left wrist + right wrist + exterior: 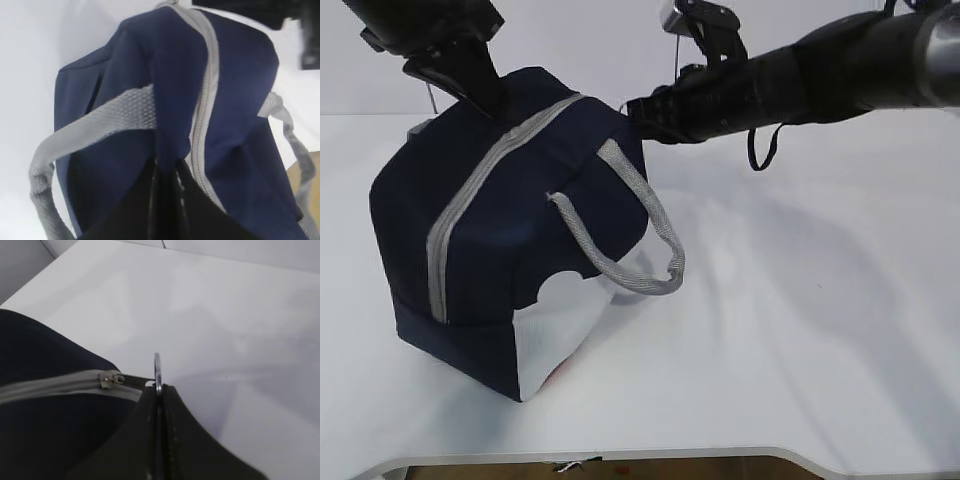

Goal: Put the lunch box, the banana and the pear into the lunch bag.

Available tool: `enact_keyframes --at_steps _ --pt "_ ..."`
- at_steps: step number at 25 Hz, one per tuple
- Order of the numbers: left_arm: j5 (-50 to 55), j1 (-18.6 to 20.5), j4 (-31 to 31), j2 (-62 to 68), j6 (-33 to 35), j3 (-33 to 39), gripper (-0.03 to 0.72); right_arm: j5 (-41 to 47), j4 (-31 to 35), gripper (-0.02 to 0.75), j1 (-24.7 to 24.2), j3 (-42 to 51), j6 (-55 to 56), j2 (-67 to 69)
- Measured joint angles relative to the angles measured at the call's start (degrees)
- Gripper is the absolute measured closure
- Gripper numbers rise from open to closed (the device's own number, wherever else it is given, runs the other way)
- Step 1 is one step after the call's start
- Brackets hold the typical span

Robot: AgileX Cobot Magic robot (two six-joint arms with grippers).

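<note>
Bag (pixel 510 250) zipped, contents hidden; left claw (pixel 165 172) pinching fabric fold, right claw (pixel 159 392) pinching ring pull (pixel 157 371).

The lunch bag (pixel 510 240) is parked on the table (pixel 800 330), left of middle. Its top is pinched at 11 o'clock by the left gripper (pixel 485 95); the ring pull (pixel 158 372) at 1 o'clock is clamped by the right gripper (pixel 632 110).

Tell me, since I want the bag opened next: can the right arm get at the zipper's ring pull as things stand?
Yes, it looks so. The right gripper is already shut on the metal ring pull at the end of the zipper, with nothing between them, while the left gripper pinches the lunch bag fabric.
</note>
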Motion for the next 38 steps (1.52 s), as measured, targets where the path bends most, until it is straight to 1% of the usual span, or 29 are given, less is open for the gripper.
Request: enact_keyframes --at_steps 7,11,17,24,30,34,38 --pt "-0.08 0.00 0.12 -0.08 0.33 0.00 0.682 0.35 0.00 0.721 -0.94 0.00 0.53 3.20" --pt "-0.08 0.00 0.12 -0.08 0.95 0.00 0.682 1.99 -1.83 0.721 -1.50 0.00 0.53 4.79" --pt "-0.08 0.00 0.15 -0.08 1.19 0.00 0.682 3.87 -2.62 0.721 -1.88 0.00 0.63 4.93" --pt "-0.08 0.00 0.15 -0.08 1.17 0.00 0.682 4.32 -5.26 0.721 -1.88 0.00 0.63 4.93" --pt "-0.08 0.00 0.15 -0.08 1.17 0.00 0.682 4.31 -5.84 0.718 -1.88 0.00 0.63 4.79" --pt "0.02 0.00 0.15 -0.08 1.17 0.00 0.682 4.09 -6.77 0.666 -2.00 0.00 0.63 4.06" --pt "0.23 0.00 0.15 -0.08 1.17 0.00 0.678 3.81 -7.52 0.571 -2.23 0.00 0.68 3.06"
